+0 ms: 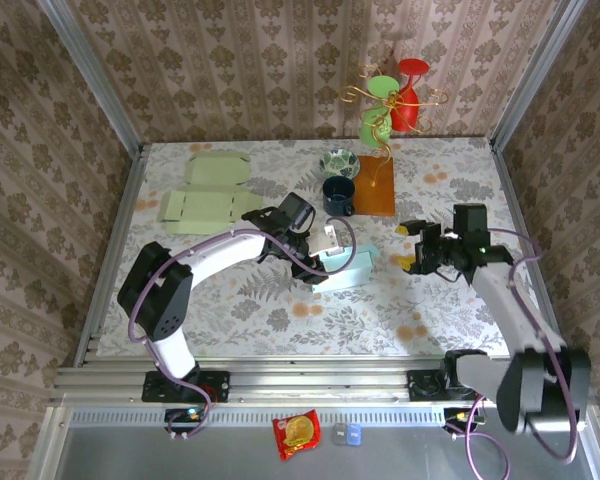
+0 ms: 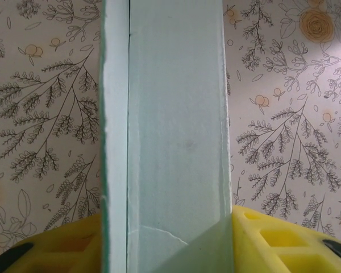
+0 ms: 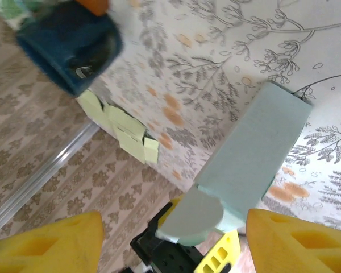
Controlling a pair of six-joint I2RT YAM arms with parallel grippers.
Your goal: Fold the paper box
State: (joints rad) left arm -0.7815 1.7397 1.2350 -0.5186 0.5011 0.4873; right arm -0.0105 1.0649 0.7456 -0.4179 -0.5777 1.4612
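The paper box (image 1: 346, 268) is pale teal and sits mid-table, partly assembled, with a rounded flap (image 3: 193, 219) open at one end. My left gripper (image 1: 316, 254) is shut on it. In the left wrist view the box (image 2: 176, 131) stands upright between the yellow fingers (image 2: 273, 242), both pressed against its sides. My right gripper (image 1: 410, 247) hovers just right of the box, open with nothing between its fingers. In the right wrist view the box (image 3: 258, 151) lies ahead of it, near the right fingertip (image 3: 301, 244).
Flat pale green box blanks (image 1: 205, 195) lie at the back left. A dark blue mug (image 1: 339, 195), a patterned bowl (image 1: 339, 162) and an orange board (image 1: 377, 185) with a wire stand holding green and red cups (image 1: 392, 100) stand at the back centre.
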